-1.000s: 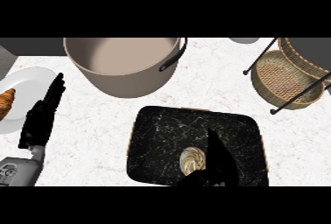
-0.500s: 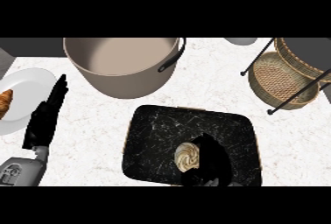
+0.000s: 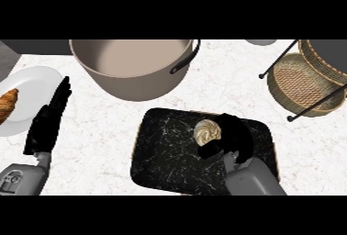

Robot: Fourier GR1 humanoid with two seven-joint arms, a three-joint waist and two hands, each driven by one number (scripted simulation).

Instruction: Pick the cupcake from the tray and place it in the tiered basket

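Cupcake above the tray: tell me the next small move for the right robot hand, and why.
Probably keep lifting straight up. The right robot hand is curled round the cupcake, which is already lifted off the black tray. The tiered basket stands apart at the upper right, so the cupcake likely has to go higher before any move across.

Item count, per kind:

- Cupcake (image 3: 207, 131): one, centre of the frame.
- Tray (image 3: 169, 156): one, lower centre.
- Pot (image 3: 132, 64): one, top centre.
- Plate (image 3: 30, 85): one, left edge.
- Croissant (image 3: 7, 104): one, left edge.
- Tiered basket (image 3: 305, 80): one, upper right.
- Robot hand: two, one at left (image 3: 49, 124), one at lower centre (image 3: 230, 137).
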